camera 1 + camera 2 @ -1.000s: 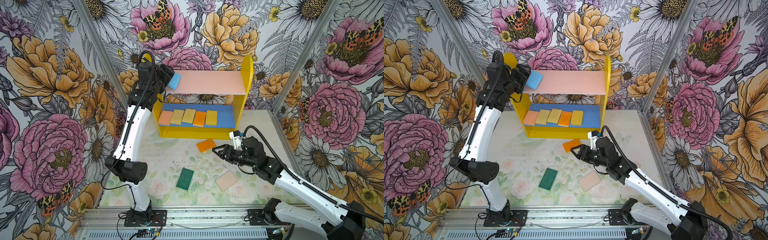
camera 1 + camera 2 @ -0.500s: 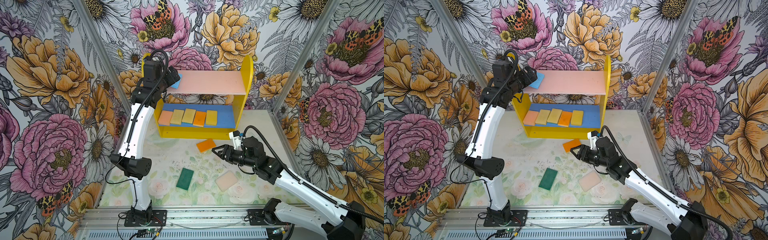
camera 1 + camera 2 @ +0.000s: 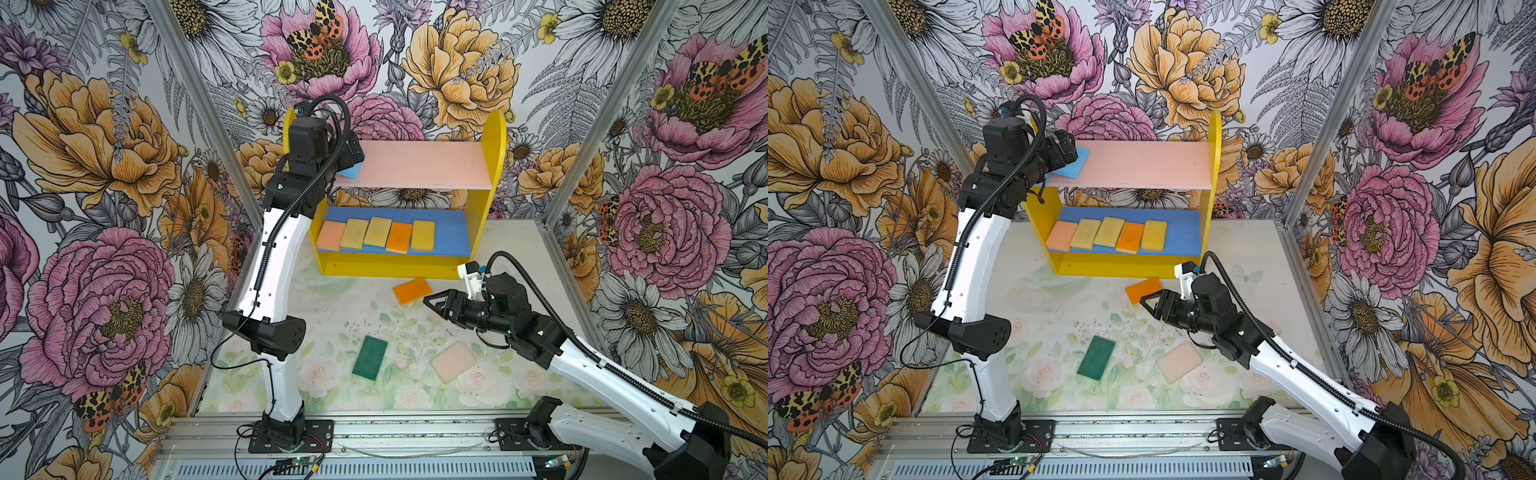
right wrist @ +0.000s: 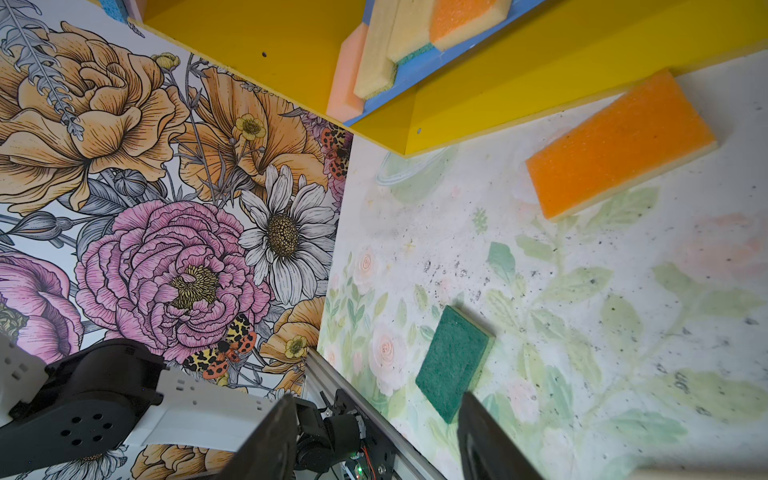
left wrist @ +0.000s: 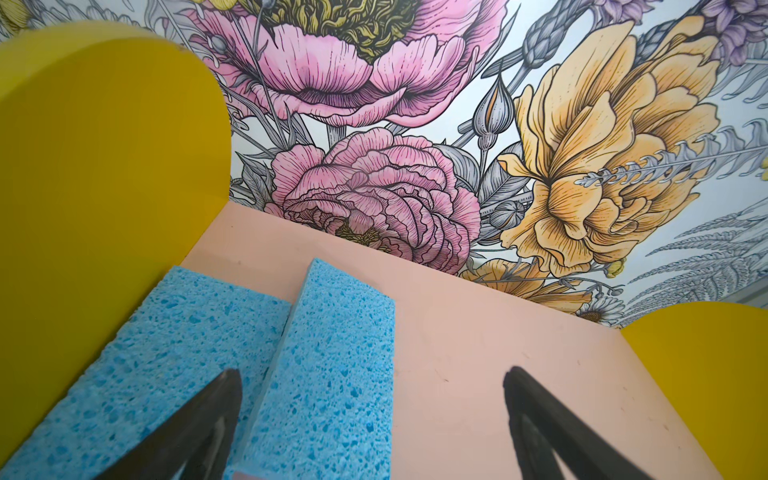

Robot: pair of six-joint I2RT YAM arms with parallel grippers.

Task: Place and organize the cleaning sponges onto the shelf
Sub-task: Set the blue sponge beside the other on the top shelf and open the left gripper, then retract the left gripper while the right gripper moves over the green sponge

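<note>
a blue sponge (image 5: 166,353), open-pored and pitted, lies against the round-topped yellow side panel (image 5: 104,166) of the shelf (image 3: 496,174). a second blue sponge (image 5: 336,374) sits tilted with one edge on the first. both are at the left end of the smooth pink upper board (image 3: 415,166), upper centre in both top views, where only a blue sliver (image 3: 1073,166) shows past the arm. the left gripper (image 5: 372,372) hovers over them, jaws spread wide and clamping nothing.

on the blue lower board (image 3: 451,237) five rounded foam sponges lie side by side: peach-pink (image 3: 330,235), yellow (image 3: 354,234), yellow (image 3: 377,231), orange (image 3: 399,237), yellow (image 3: 422,235).

on the speckled floral table (image 3: 332,307), an orange sponge (image 3: 412,290) lies just in front of the shelf. a coarse dark green sponge (image 3: 370,357) and a pale peach sponge (image 3: 453,362) lie nearer the lower edge. the right gripper (image 3: 432,305) hangs just beside the orange sponge, jaws partly apart and empty.
</note>
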